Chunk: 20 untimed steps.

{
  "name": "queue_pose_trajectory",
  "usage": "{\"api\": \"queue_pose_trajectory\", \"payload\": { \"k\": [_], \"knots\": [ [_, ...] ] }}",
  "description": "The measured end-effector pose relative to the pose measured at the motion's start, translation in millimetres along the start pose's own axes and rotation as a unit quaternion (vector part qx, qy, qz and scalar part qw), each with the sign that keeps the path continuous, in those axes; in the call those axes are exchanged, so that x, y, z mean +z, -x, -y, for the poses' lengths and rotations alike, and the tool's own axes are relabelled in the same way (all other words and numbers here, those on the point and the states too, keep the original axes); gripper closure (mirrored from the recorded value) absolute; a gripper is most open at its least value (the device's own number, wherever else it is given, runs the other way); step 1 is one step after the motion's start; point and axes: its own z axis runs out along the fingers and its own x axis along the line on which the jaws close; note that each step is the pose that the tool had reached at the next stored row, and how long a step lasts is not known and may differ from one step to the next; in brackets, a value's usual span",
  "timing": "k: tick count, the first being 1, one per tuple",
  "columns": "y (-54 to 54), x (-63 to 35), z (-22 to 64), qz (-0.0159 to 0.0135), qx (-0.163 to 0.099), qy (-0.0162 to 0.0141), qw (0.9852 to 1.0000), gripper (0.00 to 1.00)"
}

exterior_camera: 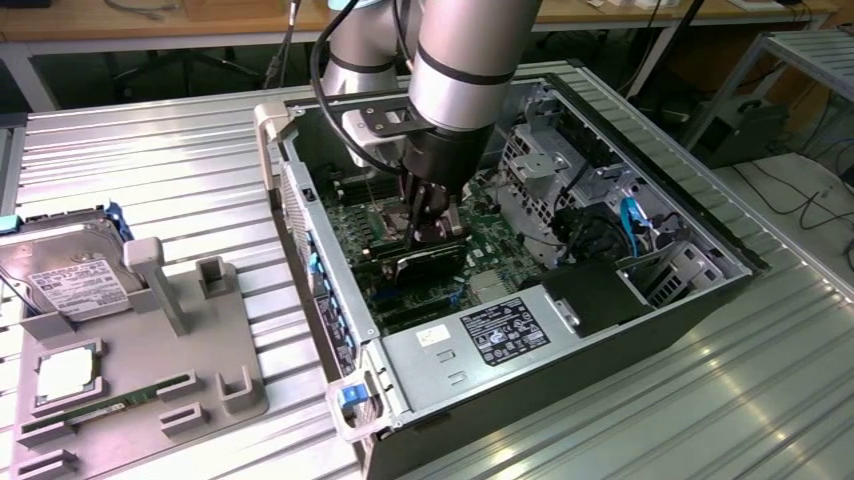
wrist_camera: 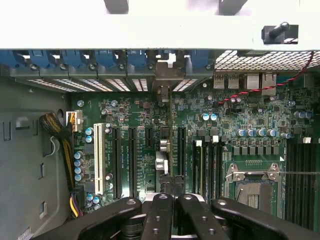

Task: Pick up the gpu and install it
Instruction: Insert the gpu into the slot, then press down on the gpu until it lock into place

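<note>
Inside open computer case [exterior_camera: 694, 300], over motherboard [wrist_camera: 145, 150]: your gripper [exterior_camera: 434, 232] fully closed, holding nothing.

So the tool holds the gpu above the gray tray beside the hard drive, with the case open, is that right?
Not quite. The tool is closed on nothing inside the open computer case, over the motherboard, not above the gray tray. The exterior view shows it there. The hard drive does sit on that tray.
</note>
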Motion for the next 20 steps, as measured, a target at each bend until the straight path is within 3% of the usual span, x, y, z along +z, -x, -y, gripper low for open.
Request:
{"api": "queue_pose_trajectory", "payload": {
  "k": [10, 12, 14, 15, 16, 17, 18, 19, 20],
  "knots": [
    [0.0, 0.0, 0.0, 0.0002, 0.000, 0.0000, 1.0000, 0.89],
    [0.0, -0.2, 0.1, 0.0010, 0.000, 0.0037, 1.0000, 0.89],
    [0.0, -0.5, 0.1, 0.0032, 0.000, 0.0098, 0.9999, 0.89],
    [0.0, -0.5, 0.1, 0.0045, 0.000, 0.0137, 0.9999, 0.89],
    [0.0, -0.6, 0.3, 0.0056, 0.000, 0.0208, 0.9998, 0.89],
    [0.0, -0.6, 1.0, 0.0058, 0.001, 0.0302, 0.9995, 0.89],
    [0.0, -0.6, 2.1, 0.0059, 0.001, 0.0459, 0.9989, 0.89],
    [-0.2, -0.7, 3.8, 0.0059, 0.002, 0.0635, 0.9980, 0.89],
    [-0.5, -0.7, 5.5, 0.0059, 0.002, 0.0746, 0.9972, 0.89]
  ]
}}
